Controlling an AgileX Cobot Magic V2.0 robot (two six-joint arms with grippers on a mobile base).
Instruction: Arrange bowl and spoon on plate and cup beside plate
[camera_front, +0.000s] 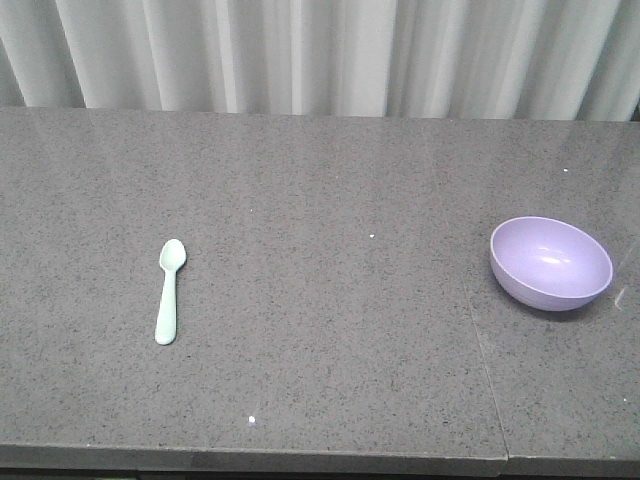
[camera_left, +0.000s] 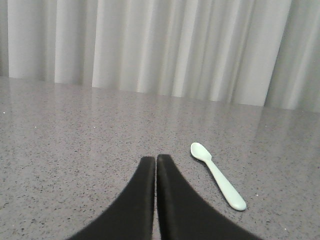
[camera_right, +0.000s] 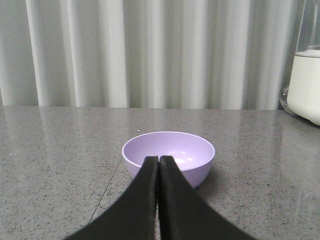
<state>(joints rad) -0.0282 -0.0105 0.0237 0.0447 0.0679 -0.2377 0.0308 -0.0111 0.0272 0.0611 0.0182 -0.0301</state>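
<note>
On the grey speckled countertop (camera_front: 320, 180), listed from my left to my right. Item one: the spoon (camera_front: 168, 292), pale mint green, lying flat on the left part of the surface, with its oval head toward the curtain (camera_front: 320, 50) and its handle toward the near edge. Item two: my left gripper (camera_left: 156, 159), seen only in the left wrist view, its two black fingers (camera_left: 135, 200) pressed flat together with no gap, clenched on nothing. In that view the spoon (camera_left: 217, 175) lies just right of my tips and apart from them, its head the farther end and its handle slanting down to the right. Item three: a seam (camera_front: 487, 365) in the countertop, running from the near edge back toward the bowl's left side. Item four: the bowl (camera_front: 550, 262), lavender and round, standing upright with its mouth up on the right part of the surface, well apart from the spoon. Item five: my right gripper (camera_right: 158, 159), fingers likewise closed tight on each other and holding nothing. The bowl (camera_right: 192, 150) sits straight ahead of it. My tips overlap its near wall in the right wrist view, but they do not touch it. Item six: a white container (camera_right: 306, 85) at the far right of that view, by the curtain and cut off by the picture's edge.
</note>
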